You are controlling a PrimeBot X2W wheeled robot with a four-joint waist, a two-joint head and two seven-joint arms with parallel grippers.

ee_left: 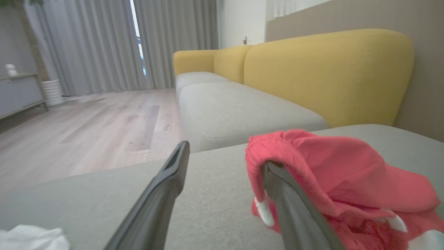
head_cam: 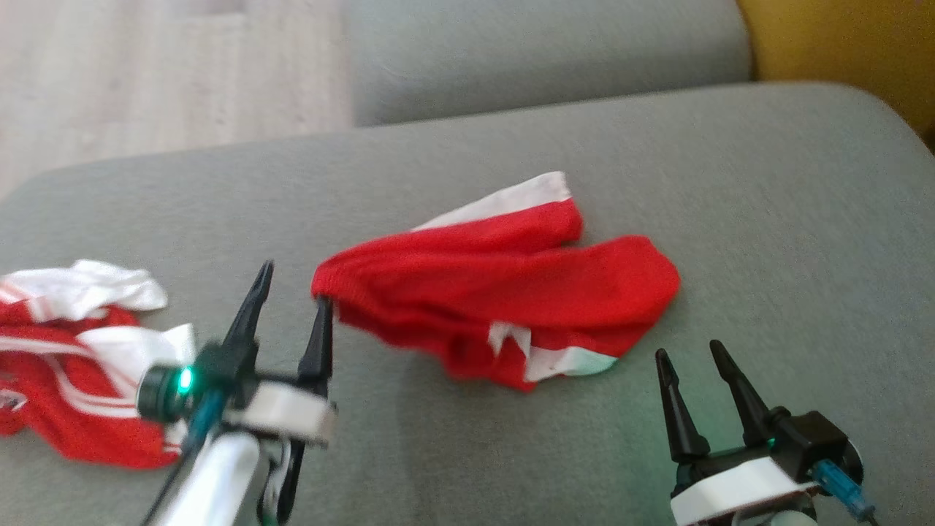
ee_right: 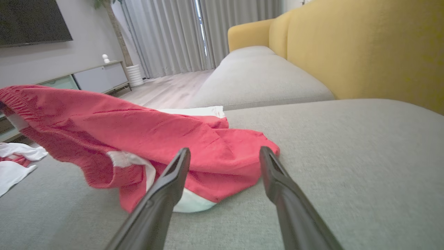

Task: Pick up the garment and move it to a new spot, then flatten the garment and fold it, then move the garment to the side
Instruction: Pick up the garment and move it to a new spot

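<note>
The garment [head_cam: 504,292] is a pair of red shorts with white trim, lying crumpled in the middle of the grey seat cushion [head_cam: 767,219]. My left gripper [head_cam: 295,285] is open at the garment's left end. The red waistband edge [ee_left: 340,170] is draped over the tip of one of its fingers [ee_left: 288,208] and held slightly off the cushion; nothing sits between the jaws. My right gripper [head_cam: 688,349] stands open just right of the garment's lower white hem. In the right wrist view the garment [ee_right: 138,128] lies ahead and left of that gripper [ee_right: 224,150], apart from it.
A second red and white garment [head_cam: 73,365] lies bunched at the cushion's left edge. The yellow backrest [head_cam: 840,44] rises at the far right. Another grey cushion [head_cam: 548,51] lies beyond, with wooden floor [head_cam: 146,73] to the far left.
</note>
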